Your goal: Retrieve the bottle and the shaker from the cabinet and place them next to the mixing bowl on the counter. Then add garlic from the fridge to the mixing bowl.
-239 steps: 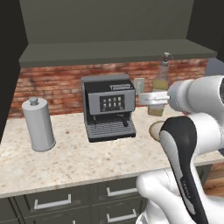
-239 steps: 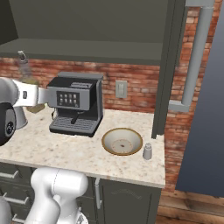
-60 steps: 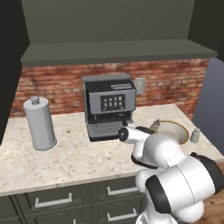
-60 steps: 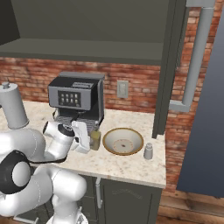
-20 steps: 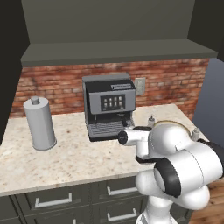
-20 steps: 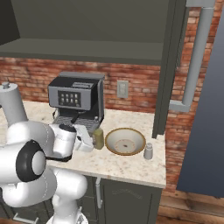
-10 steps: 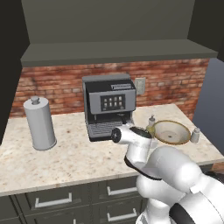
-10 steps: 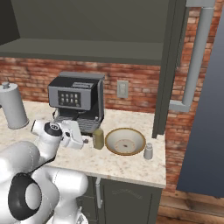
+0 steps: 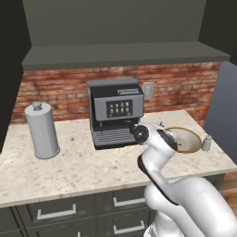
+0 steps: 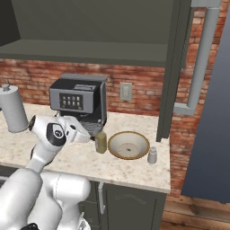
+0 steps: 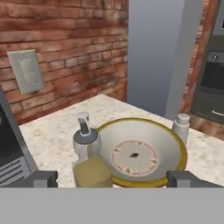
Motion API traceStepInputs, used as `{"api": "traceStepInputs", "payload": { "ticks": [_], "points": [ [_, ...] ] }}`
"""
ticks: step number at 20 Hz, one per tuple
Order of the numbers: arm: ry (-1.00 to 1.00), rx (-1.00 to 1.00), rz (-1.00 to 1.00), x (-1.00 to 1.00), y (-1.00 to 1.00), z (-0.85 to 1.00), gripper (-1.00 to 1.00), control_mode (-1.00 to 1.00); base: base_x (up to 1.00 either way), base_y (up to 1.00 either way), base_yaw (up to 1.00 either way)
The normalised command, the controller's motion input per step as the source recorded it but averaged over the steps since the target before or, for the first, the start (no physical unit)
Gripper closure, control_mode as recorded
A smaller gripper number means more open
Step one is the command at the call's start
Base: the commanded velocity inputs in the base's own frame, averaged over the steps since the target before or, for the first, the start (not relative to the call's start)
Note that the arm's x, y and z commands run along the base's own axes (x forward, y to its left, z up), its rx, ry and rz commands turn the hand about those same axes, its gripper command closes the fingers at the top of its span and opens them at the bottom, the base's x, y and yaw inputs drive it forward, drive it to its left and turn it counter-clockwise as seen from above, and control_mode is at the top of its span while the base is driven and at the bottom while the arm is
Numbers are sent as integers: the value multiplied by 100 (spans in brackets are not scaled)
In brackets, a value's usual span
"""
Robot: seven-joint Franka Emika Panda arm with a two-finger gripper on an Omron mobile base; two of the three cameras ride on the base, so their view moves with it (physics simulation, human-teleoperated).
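At lower centre of the hand view, the bottle (image 11: 89, 157) now stands released beside the mixing bowl (image 11: 173, 148), jaws apart, so garlic remains.

Your gripper (image 11: 107, 178) has its jaws spread wide, both fingertips (image 11: 41, 178) clear of any contact, the wrist held low and the arm folded forward at the elbow.

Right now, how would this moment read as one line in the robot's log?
bottle: on counter, beside mixing bowl | shaker: other side of bowl | gripper: jaws open, nothing held | garlic: not added
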Motion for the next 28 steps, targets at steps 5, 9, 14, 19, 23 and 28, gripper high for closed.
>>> {"api": "traceStepInputs", "payload": {
  "ticks": [5, 9, 14, 19, 23, 28],
  "points": [
    [0, 1, 52, -34, -49, 9, -100, -100, 0, 0, 0],
    [6, -2, 47, -50, -34, 54, -100, -100, 0, 0, 0],
    [10, -3, 40, -59, -15, 54, -100, -100, 0, 0, 0],
    [3, 0, 20, -70, 0, 33, -100, -100, 0, 0, 0],
    [-6, 1, 1, -93, -7, 18, -100, -100, 0, 0, 0],
    [1, -4, -10, -55, -8, 37, -100, -100, 0, 0, 0]
  ]
}}
